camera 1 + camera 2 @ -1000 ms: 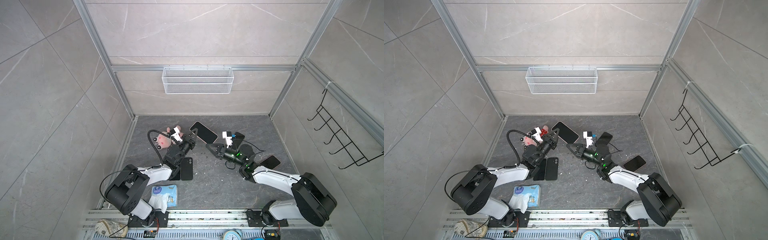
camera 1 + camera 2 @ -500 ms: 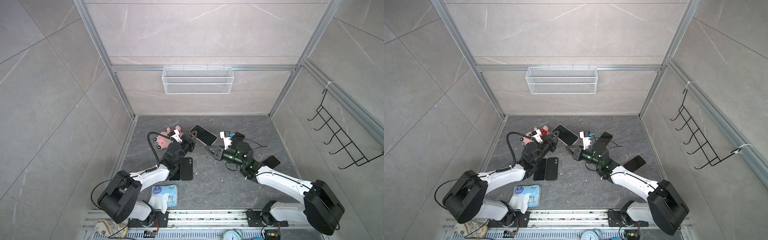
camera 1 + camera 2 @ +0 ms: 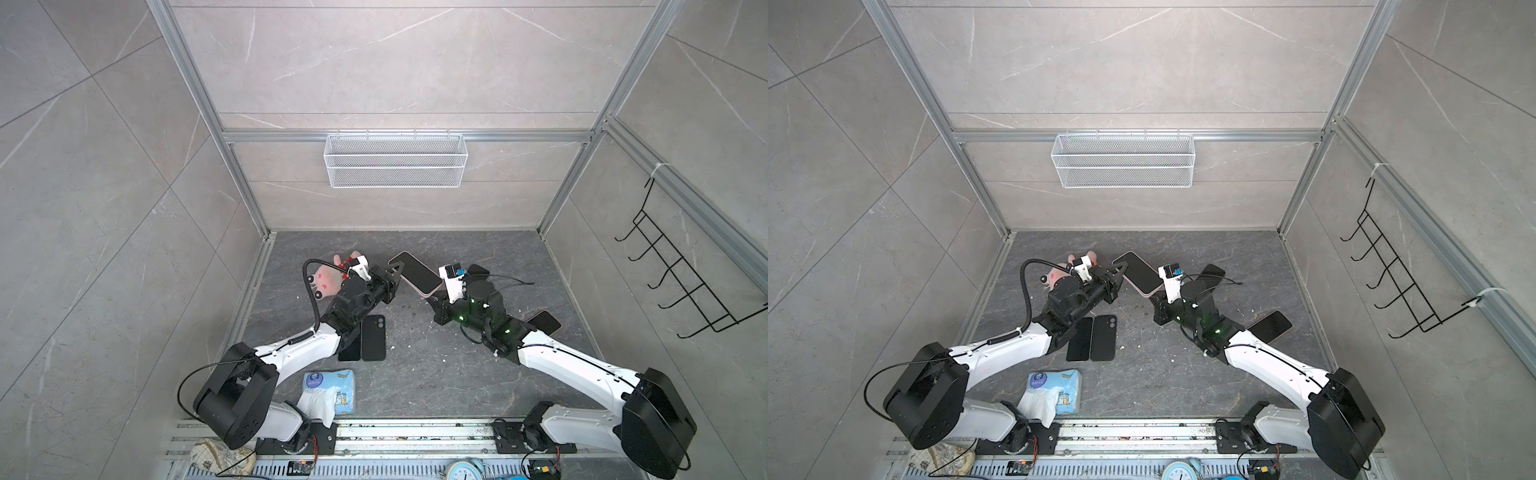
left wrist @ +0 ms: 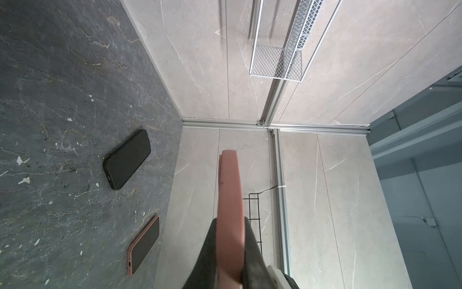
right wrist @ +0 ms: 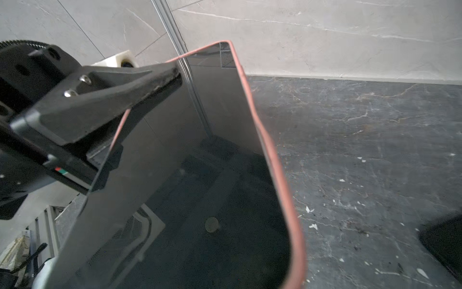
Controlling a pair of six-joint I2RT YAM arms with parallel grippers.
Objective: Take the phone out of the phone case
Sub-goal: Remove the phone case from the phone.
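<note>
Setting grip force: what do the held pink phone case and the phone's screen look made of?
The pink phone case looks like soft silicone or rubbery plastic, matte: its rim bows unevenly along the screen. The phone front looks like glass, glossy: it mirrors the frame post.

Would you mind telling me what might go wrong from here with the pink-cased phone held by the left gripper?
1. The pink-cased phone hangs above the stone floor, pinched only at one end by the left gripper; a slip would likely drop it.
2. The left gripper's finger overlaps the screen corner, so it may clamp phone and case together, and pulling could bend the case instead.
</note>
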